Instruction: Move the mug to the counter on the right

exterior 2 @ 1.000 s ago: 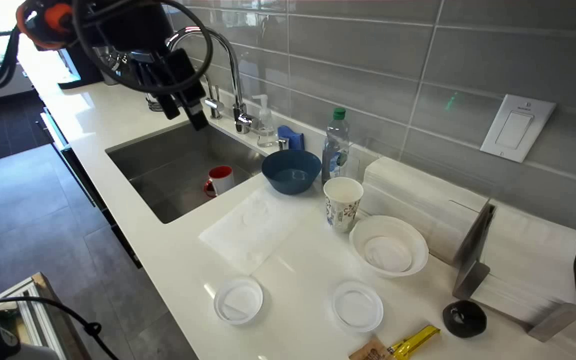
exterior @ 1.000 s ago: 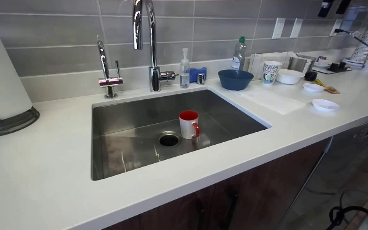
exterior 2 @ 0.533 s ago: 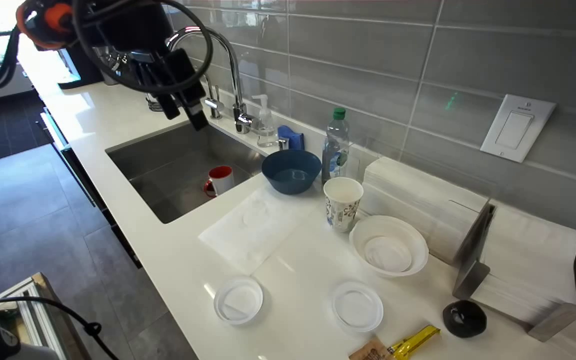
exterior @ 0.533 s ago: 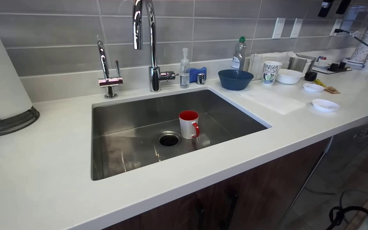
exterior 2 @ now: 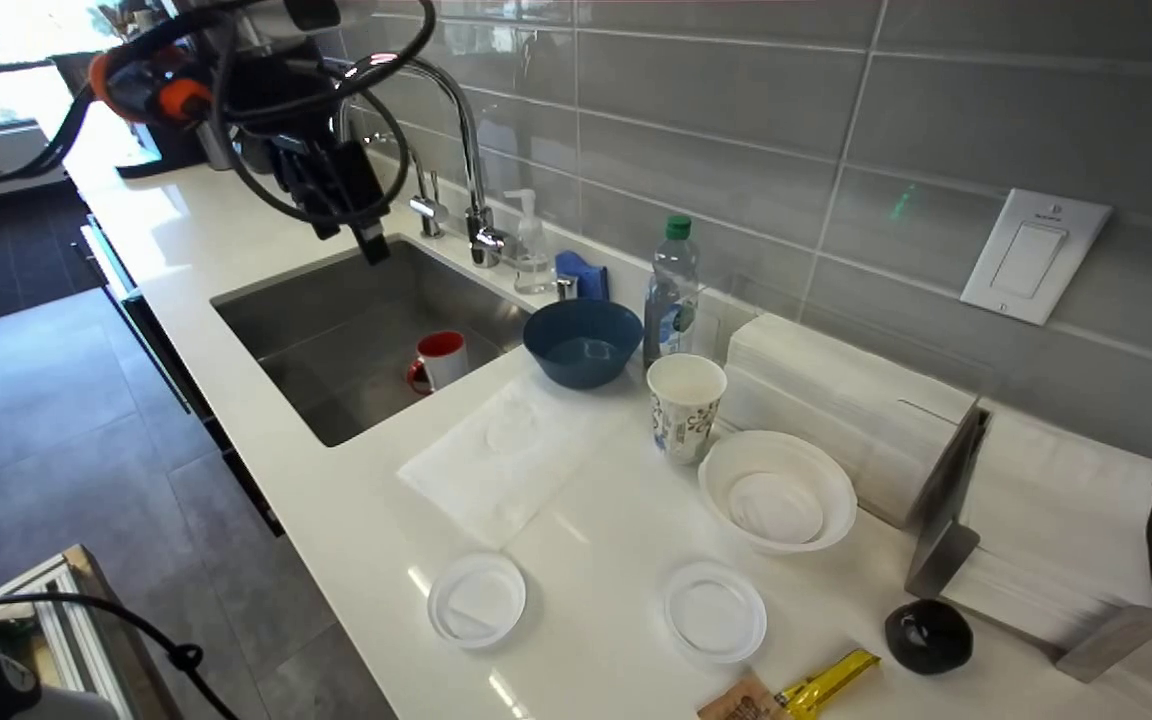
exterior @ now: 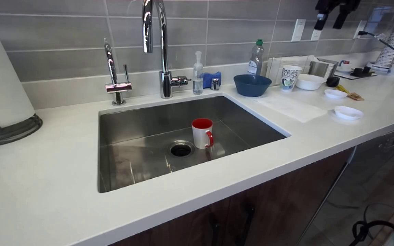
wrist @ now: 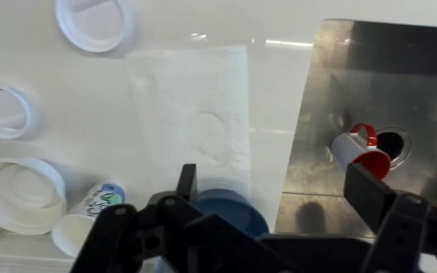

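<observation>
The mug is white outside with a red interior and red handle. It stands upright in the steel sink beside the drain and shows in both exterior views (exterior: 200,136) (exterior 2: 449,368) and in the wrist view (wrist: 347,148). The counter (exterior: 306,138) is the white countertop to the right of the sink; it also shows in an exterior view (exterior 2: 356,520) and the wrist view (wrist: 275,94). My gripper (wrist: 275,185) is open and empty, well above the counter and sink edge. In the wrist view one finger overlaps the mug's rim without touching it. It shows in both exterior views (exterior: 329,25) (exterior 2: 350,238).
A white paper sheet (exterior 2: 506,450) lies on the counter right of the sink. A blue bowl (exterior 2: 581,350), soap bottle (exterior 2: 671,290), paper cup (exterior 2: 684,410), white bowl (exterior 2: 778,490) and two lids (exterior 2: 476,600) stand around it. A tall faucet (exterior: 164,44) rises behind the sink (exterior: 139,136).
My gripper has moved lower and toward the left in the exterior views, with more of it showing now. The arm has shifted and turned. The mug and other objects have not moved.
</observation>
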You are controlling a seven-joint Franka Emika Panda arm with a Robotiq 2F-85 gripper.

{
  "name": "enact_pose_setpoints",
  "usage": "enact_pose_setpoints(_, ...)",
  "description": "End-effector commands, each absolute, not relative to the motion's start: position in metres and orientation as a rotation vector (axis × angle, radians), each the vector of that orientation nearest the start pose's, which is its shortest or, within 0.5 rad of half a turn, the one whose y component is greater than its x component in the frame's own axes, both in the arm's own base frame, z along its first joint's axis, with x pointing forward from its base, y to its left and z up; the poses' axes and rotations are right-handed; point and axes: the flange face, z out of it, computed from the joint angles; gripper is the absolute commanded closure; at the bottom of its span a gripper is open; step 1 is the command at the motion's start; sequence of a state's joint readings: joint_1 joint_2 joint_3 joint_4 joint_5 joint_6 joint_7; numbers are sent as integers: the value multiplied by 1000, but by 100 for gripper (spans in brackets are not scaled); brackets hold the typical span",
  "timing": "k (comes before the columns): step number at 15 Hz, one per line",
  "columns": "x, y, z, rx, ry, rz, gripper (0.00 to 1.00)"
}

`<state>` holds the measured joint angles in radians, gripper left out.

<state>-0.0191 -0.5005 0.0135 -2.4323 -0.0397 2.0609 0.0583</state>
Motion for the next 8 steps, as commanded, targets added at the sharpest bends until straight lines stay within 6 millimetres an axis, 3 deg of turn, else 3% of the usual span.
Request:
enact_pose_setpoints(1, 446, 62, 457, -3092, 138, -77, 0)
enact_pose_setpoints(5, 475, 120, 415, -3060, 310, 31, 0)
enact_pose_setpoints(8, 493, 168, 381, -3128, 243, -6, 0)
